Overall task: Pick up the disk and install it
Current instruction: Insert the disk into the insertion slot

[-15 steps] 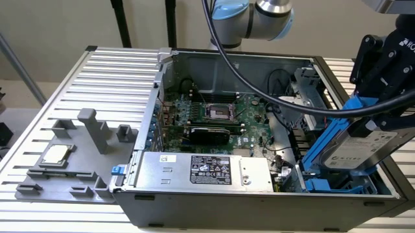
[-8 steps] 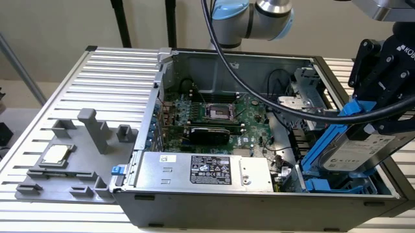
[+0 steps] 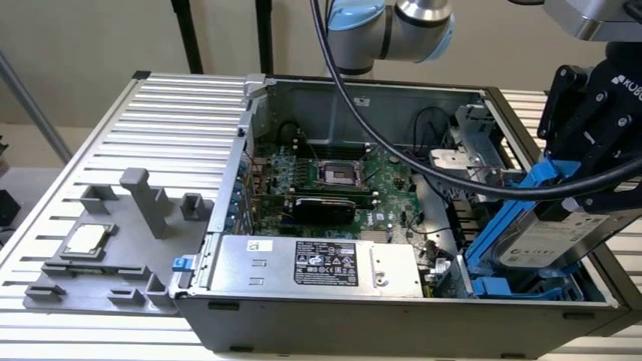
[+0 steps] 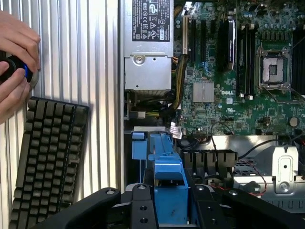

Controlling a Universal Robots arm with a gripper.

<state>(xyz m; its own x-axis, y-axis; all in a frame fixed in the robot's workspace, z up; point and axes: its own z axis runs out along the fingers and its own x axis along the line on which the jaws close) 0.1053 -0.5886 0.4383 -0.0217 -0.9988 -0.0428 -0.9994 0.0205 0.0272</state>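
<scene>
Since the disk (image 3: pixel 554 239) hangs in my claw (image 3: pixel 579 197) clear of the counter (image 3: pixel 180 113), I judge the pick-up done; the install is not yet done. The claw is clenched on the disk's upper end. In the wrist view its blue carrier frame (image 4: pixel 167 171) runs out from between my black fingers (image 4: pixel 143 210).

The disk is at the exterior view's right, over the near corner of the open computer case (image 3: pixel 401 331). It is tilted, white label facing the near side. Its lower end is down among the blue rails of the drive bay (image 3: pixel 501 287) and its upper end stands above the case rim. I can't tell whether the lower end touches the rails. It is neither flat nor level with the bay, so I read it as partly entered and unseated — seating it is what's left.

The power supply box (image 3: pixel 311 263) sits just to the exterior view's left of the bay along the near wall, and the motherboard (image 3: pixel 331 177) lies farther in. The CPU chip (image 3: pixel 86 239) rests on a grey tray (image 3: pixel 110 282) at the exterior view's left, well apart from the claw.

In the wrist view a person's hands (image 4: pixel 14 62) hold a small dark device beside the case. A keyboard (image 4: pixel 47 157) lies on the counter just beside them.
</scene>
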